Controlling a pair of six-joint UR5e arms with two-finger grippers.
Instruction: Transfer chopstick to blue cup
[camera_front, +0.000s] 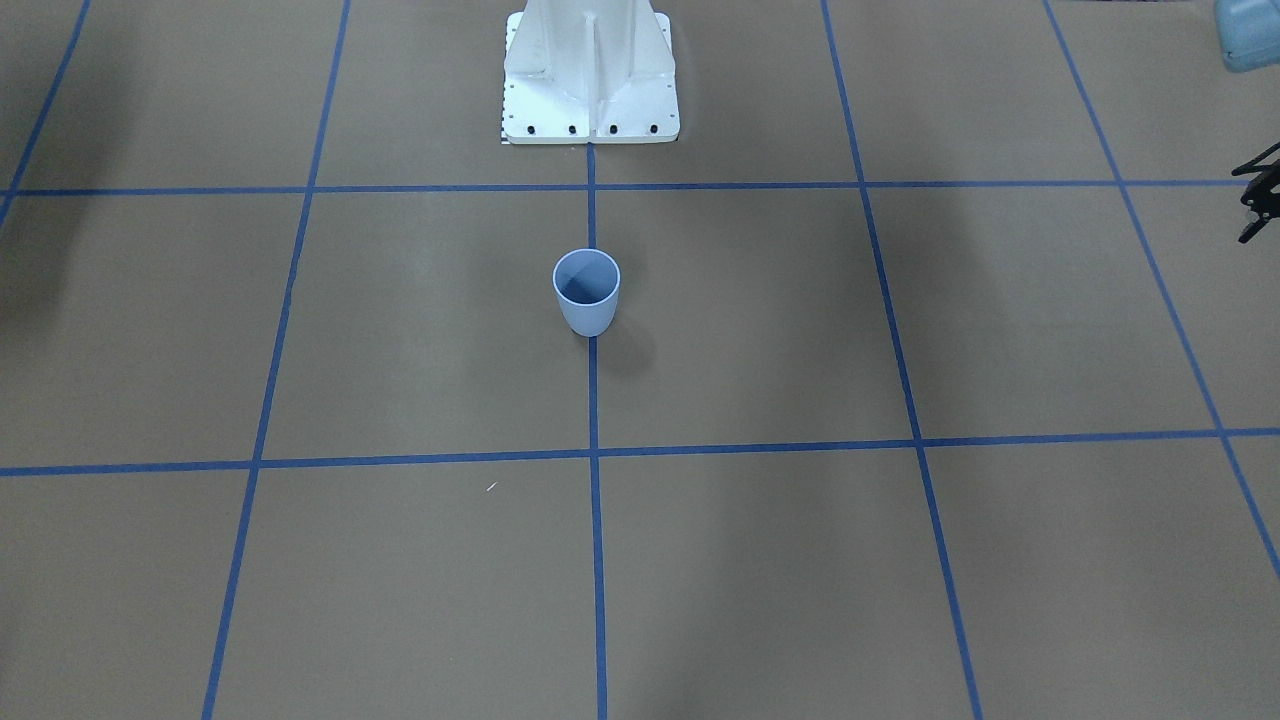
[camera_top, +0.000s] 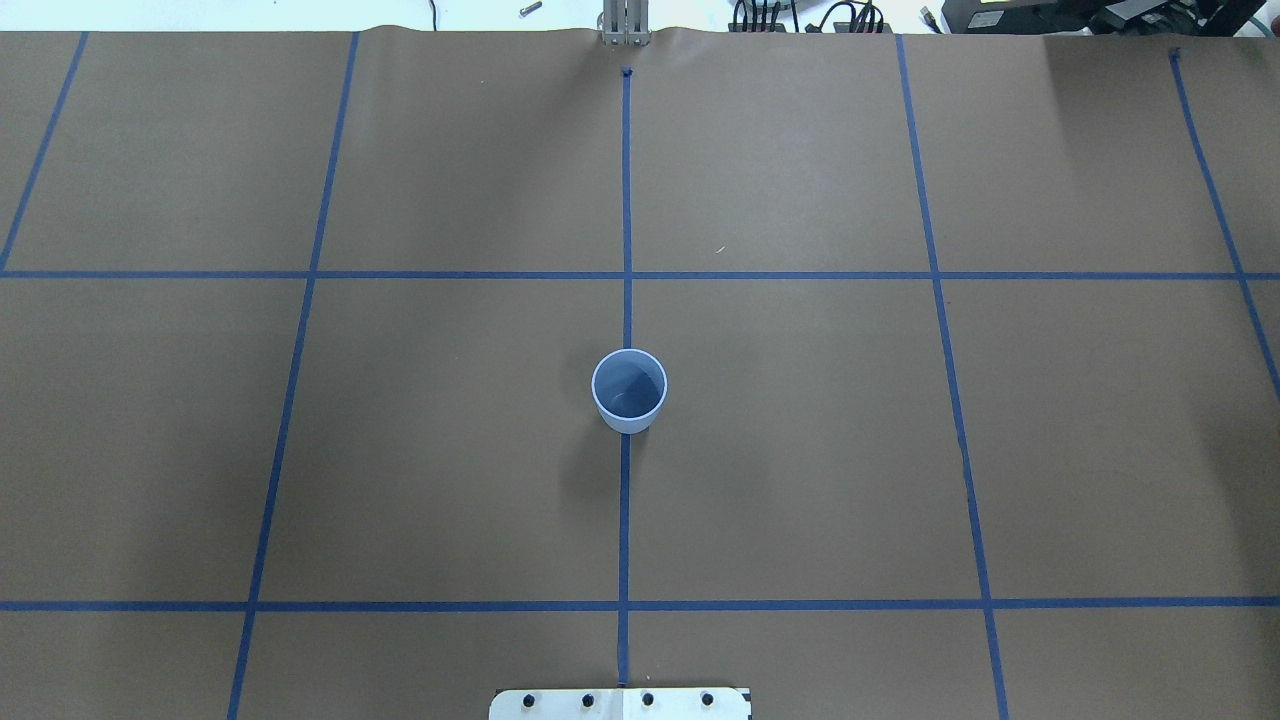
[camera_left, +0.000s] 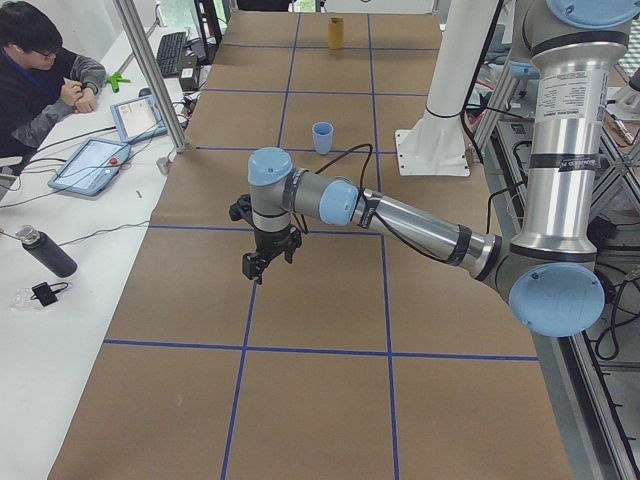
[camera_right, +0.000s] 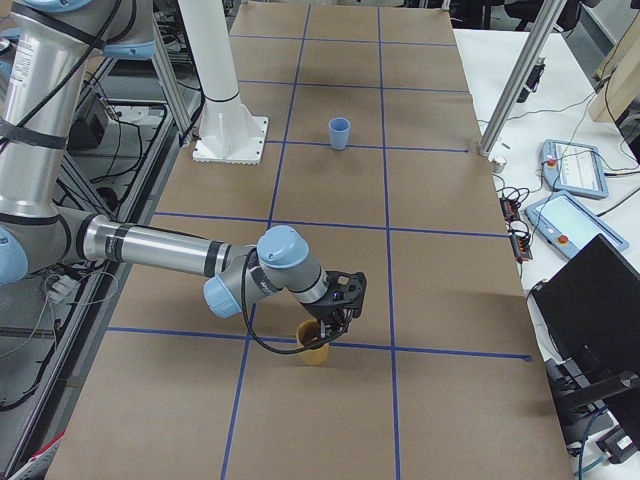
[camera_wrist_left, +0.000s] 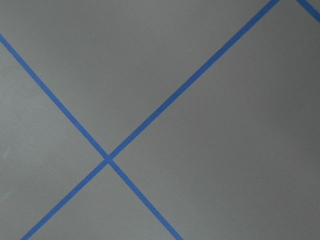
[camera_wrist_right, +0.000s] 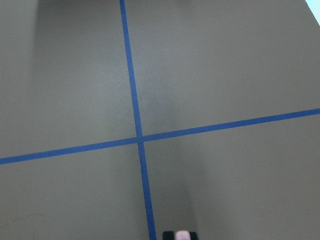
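**Workspace at the moment of transfer.** The blue cup stands upright on the centre tape line of the table, at 12 o'clock from the robot base. The right gripper hangs just above an amber cup, well apart from the blue cup. In the right wrist view, at 6 o'clock, its black fingertips clamp the pale pink end of the chopstick. The left gripper, at 3 o'clock in the front-facing view, shows its prongs spread apart.
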